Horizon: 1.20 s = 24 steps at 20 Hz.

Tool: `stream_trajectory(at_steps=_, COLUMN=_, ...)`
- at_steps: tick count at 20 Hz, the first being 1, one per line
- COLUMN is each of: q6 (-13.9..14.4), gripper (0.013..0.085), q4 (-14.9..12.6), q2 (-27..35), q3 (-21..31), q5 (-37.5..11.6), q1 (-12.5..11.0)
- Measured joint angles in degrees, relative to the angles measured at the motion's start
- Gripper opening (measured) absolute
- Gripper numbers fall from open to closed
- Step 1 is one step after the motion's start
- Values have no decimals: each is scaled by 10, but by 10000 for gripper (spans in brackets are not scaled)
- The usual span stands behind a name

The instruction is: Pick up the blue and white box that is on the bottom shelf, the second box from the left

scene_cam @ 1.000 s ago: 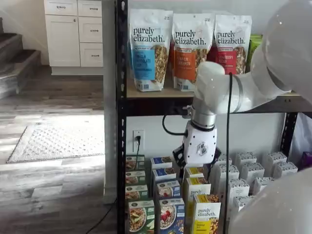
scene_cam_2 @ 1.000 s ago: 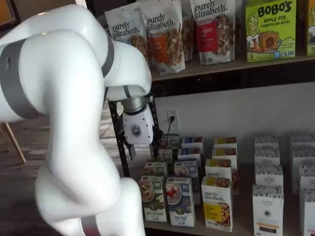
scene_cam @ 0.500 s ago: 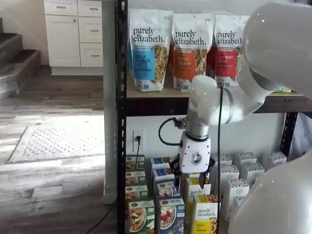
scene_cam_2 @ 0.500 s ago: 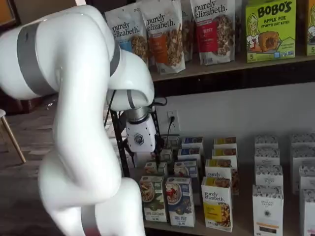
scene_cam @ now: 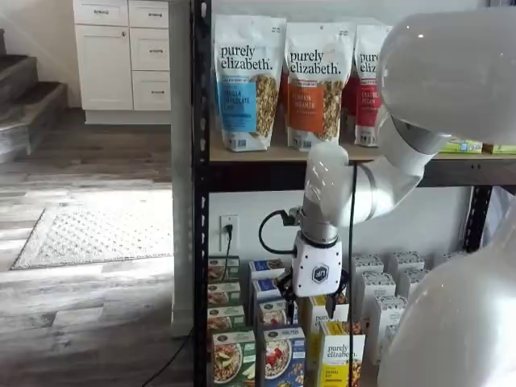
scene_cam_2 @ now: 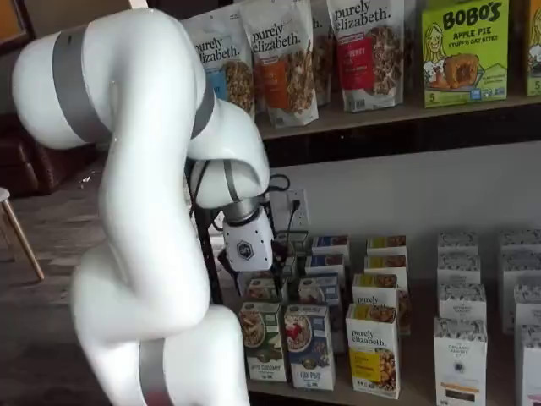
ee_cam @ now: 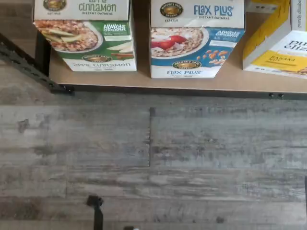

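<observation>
The blue and white box point(ee_cam: 196, 38) stands at the front edge of the bottom shelf point(ee_cam: 144, 82), its front printed "Flax Plus" with a bowl and red berries. It shows in both shelf views point(scene_cam: 282, 359) point(scene_cam_2: 308, 345), between a green-fronted carton point(ee_cam: 86, 36) and a yellow-and-white carton point(ee_cam: 278, 43). My gripper point(scene_cam: 316, 297) hangs over the floor, out in front of the blue and white box. Its white body also shows in a shelf view point(scene_cam_2: 248, 272). Its black fingers show only partly, so no gap can be read. It holds nothing.
Black rack posts point(scene_cam: 200, 242) point(scene_cam_2: 203, 254) stand left of the cartons. A wood-topped tier point(scene_cam: 258, 155) above holds tall granola bags point(scene_cam: 246, 81). White cartons point(scene_cam_2: 461, 338) fill the shelf's right side. Grey plank floor point(ee_cam: 153, 158) lies in front of the shelf.
The arm has swung and the gripper has come lower, closer to the front cartons on the bottom shelf. The boxes have not moved.
</observation>
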Motion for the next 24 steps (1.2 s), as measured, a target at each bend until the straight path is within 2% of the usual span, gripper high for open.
stream_trajectory(at_steps=7, q6=-16, gripper=850, q4=13, q2=49, q3=-6, q5=-54, q1=-6)
stream_trajectory(at_steps=16, q6=-61, gripper=850, q4=50, q2=130, q3=-31, q5=-121, q1=-18)
stream_trajectory(at_steps=21, q6=-68, gripper=850, q4=45, q2=183, q3=-55, q5=-142, q1=-28)
stream_trajectory(at_steps=24, q6=-60, gripper=850, q4=33, q2=217, q3=-73, q5=-156, q1=-31)
